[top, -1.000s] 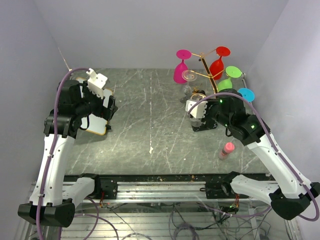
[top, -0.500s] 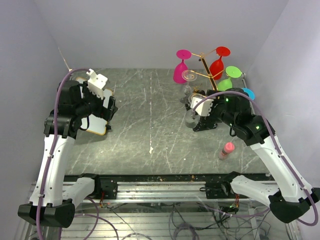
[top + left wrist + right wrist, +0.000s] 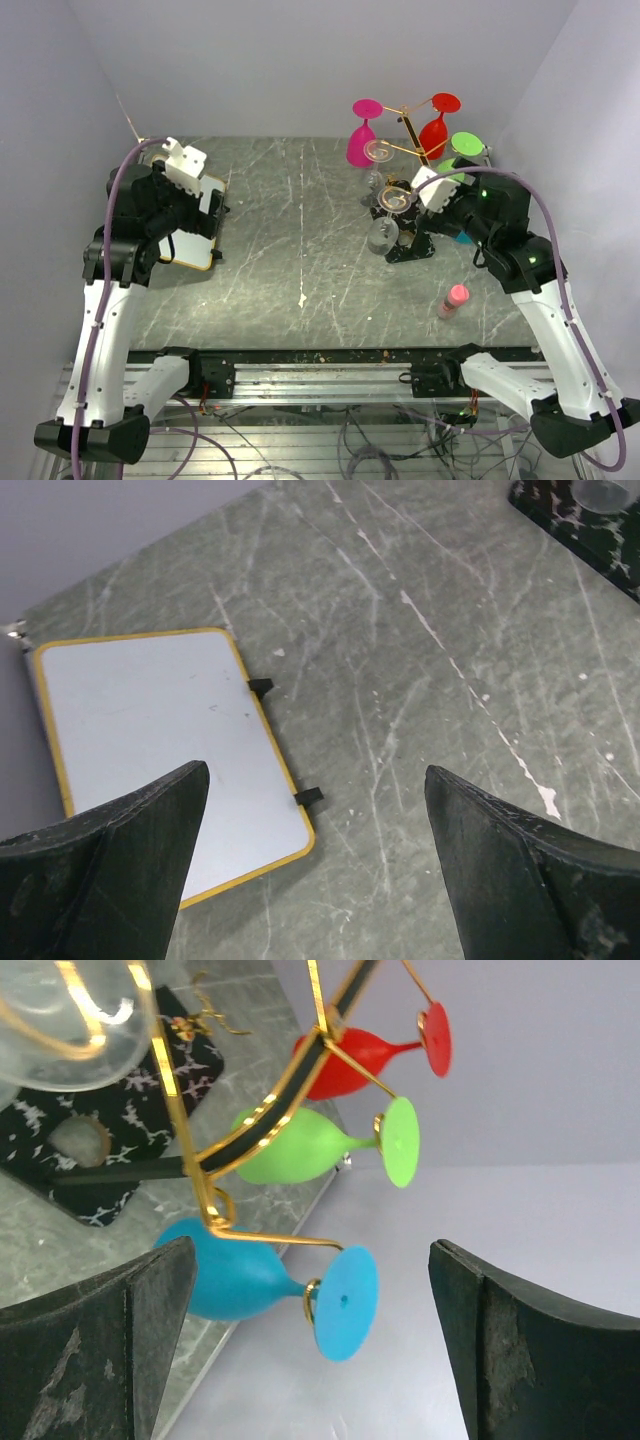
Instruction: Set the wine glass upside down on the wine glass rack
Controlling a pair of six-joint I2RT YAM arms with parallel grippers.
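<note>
Looking down from the top camera, I find the clear glass [image 3: 384, 234] at about 8 o'clock from the right pincer [image 3: 310, 1260], just beside it and outside the fingers. Its foot ring sits up by a curled branch of the rack [image 3: 410, 132]. Its bowl hangs lower, over the rack's black base, so the long axis runs foot-up, bowl-down, tipped a little toward my near edge. That reads to me as upside down on the rack, but clear glass against gold wire is hard to read and I cannot tell whether the foot is fully seated in the curl.

The right pincer is spread wide with nothing between its fingers. In its wrist view the clear bowl sits off at 10 o'clock. A blue glass [image 3: 235, 1280] and a green glass [image 3: 300, 1155] hang on the rack straight ahead, past the fingertips.

The left pincer [image 3: 315, 780] is also wide apart and empty, over the table beside a whiteboard [image 3: 150, 750] at the far left, well apart from the rack. The right arm is plainly the nearer one.

My judgement is that the coming move depends on that 8 o'clock offset. The right pincer should draw back toward 2 to 3 o'clock, away from both the clear bowl and the blue one (a nudge to either could rock the thin stand).
</note>
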